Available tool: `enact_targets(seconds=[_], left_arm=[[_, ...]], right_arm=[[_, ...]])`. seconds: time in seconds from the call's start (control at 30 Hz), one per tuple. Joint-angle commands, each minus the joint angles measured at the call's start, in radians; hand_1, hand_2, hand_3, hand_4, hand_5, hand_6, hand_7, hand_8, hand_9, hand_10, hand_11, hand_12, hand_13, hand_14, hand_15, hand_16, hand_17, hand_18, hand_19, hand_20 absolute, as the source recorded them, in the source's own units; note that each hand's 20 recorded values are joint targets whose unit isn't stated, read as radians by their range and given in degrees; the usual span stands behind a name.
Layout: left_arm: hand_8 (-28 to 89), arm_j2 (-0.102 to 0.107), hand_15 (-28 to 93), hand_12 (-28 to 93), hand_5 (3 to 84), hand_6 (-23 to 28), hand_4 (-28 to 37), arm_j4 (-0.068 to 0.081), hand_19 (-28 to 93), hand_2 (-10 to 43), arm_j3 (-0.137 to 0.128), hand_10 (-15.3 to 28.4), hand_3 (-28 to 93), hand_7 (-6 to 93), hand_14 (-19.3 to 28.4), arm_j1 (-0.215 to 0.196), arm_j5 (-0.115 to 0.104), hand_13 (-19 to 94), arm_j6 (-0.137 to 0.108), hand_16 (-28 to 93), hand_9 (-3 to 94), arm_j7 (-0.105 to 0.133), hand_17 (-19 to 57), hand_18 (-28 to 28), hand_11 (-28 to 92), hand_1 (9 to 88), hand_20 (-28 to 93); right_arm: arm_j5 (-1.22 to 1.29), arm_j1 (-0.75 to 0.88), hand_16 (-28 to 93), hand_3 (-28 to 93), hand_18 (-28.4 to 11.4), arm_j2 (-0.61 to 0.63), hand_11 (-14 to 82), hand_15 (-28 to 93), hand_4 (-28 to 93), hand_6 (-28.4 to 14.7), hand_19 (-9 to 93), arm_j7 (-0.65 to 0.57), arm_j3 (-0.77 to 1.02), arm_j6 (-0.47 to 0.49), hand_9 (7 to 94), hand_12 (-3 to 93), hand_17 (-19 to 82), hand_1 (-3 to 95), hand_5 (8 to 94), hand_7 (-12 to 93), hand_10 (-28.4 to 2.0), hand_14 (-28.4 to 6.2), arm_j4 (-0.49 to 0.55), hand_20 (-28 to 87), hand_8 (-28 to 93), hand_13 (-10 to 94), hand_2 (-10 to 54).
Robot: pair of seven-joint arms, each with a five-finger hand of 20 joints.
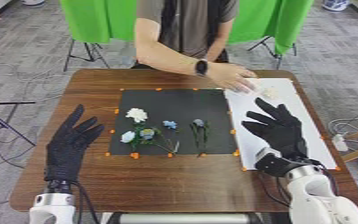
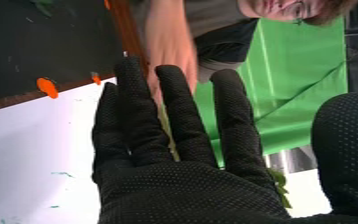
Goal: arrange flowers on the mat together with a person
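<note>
White flowers [image 1: 136,115] lie right of the left hand [image 1: 66,147]

The brown table [image 1: 87,95] has darker wood grain, and on it the mat [image 1: 171,100] is charcoal black beside a white sheet [image 1: 319,150]. Small tabs [image 1: 135,156] show bright orange. One bloom [image 1: 136,115] is creamy white, another [image 1: 169,124] soft blue, with green stems [image 1: 206,137]. The left hand [image 1: 64,147] and right hand [image 1: 278,127] are black, the latter finely dotted paler. The curtain [image 1: 91,20] is vivid green.
</note>
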State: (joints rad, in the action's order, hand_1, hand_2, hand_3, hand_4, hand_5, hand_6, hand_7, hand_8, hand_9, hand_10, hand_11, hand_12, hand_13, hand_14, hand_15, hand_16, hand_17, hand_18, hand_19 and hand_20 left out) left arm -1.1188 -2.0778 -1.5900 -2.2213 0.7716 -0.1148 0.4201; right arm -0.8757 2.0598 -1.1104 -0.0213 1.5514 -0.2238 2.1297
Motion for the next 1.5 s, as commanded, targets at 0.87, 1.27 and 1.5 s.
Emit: enact_targets(seconds=[0.87, 1.27, 1.5], left_arm=[[-9, -0.013, 43, 11, 32.5, 4.6, -28.3, 0.005, 65, 8.3, -0.007, 17.5, 75, 11.3, 23.4, -0.014, -0.001, 30, -0.001, -6, 36.9, -0.014, -3.2, 25.9, 21, 21.1, -3], [-9, -0.014, 43, 11, 32.4, 4.8, -28.3, 0.006, 65, 8.4, -0.001, 17.5, 75, 11.4, 23.3, -0.014, -0.011, 30, -0.008, -7, 36.9, -0.016, -3.1, 25.9, 22, 21.4, -3], [-9, -0.011, 44, 11, 32.4, 4.9, -28.3, 0.003, 65, 8.5, -0.002, 17.5, 75, 11.5, 23.4, -0.016, -0.017, 30, -0.018, -7, 37.0, -0.010, -3.1, 25.9, 22, 21.7, -3]], right_arm=[[-0.210, -0.027, 14, 76, -21.5, -0.068, 10.0, 34, -27, 2.9, 44, -0.090, 0.014, 0.133, 47.6, 14.8, 2, 15.4, 45.5, 13, -16.3, -20.3, -0.017, 20, -13, 37, 9.6], [-0.166, -0.025, 14, 76, -21.2, -0.063, 10.3, 34, -27, 3.0, 44, -0.075, 0.014, 0.114, 48.1, 14.8, 2, 15.2, 45.0, 13, -16.3, -20.3, -0.018, 20, -13, 37, 10.2], [-0.147, -0.023, 14, 76, -21.2, -0.066, 10.4, 34, -27, 2.8, 44, -0.073, 0.016, 0.109, 48.2, 14.8, 2, 15.1, 44.6, 13, -16.3, -20.3, -0.015, 20, -12, 37, 10.5]])
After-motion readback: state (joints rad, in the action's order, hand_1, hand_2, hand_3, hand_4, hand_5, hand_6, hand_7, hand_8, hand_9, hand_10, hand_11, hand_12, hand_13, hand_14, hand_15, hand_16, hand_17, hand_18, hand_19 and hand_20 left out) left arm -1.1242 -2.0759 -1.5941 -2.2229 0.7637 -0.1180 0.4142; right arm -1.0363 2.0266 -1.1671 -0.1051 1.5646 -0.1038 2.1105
